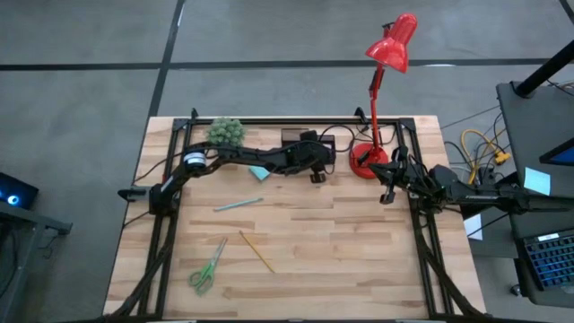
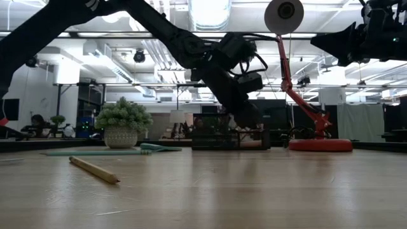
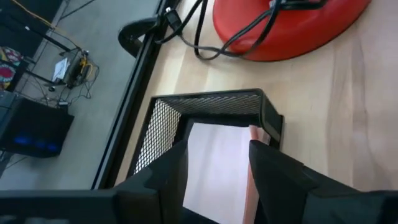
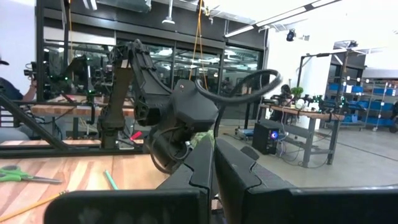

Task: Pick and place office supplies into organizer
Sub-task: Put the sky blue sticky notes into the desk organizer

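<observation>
Organizer (image 1: 309, 141): upper centre of the high view, beside the lamp base (image 1: 366, 162).
Stowed: pink sticky-note pad (image 3: 214, 171), lying inside the mesh walls; seen in the left wrist view only.
Left gripper (image 3: 214, 180): directly over that pad, fingers apart, holding nothing.
Outstanding on the table, high view:
- light-blue sticky note (image 1: 259, 172), centre-left
- teal pen (image 1: 238, 205)
- yellow pencil (image 1: 256, 251)
- scissors (image 1: 208, 267), lower left

Right gripper (image 4: 212, 163): at the right edge, fingers together, empty.

Judged barely begun.

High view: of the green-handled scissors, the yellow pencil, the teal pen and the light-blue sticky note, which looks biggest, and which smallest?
1. Scissors, the longest and widest.
2. Yellow pencil and teal pen: both thin and about equally long, too alike to rank.
3. Light-blue sticky note, smallest, though the left arm partly covers it.
</observation>
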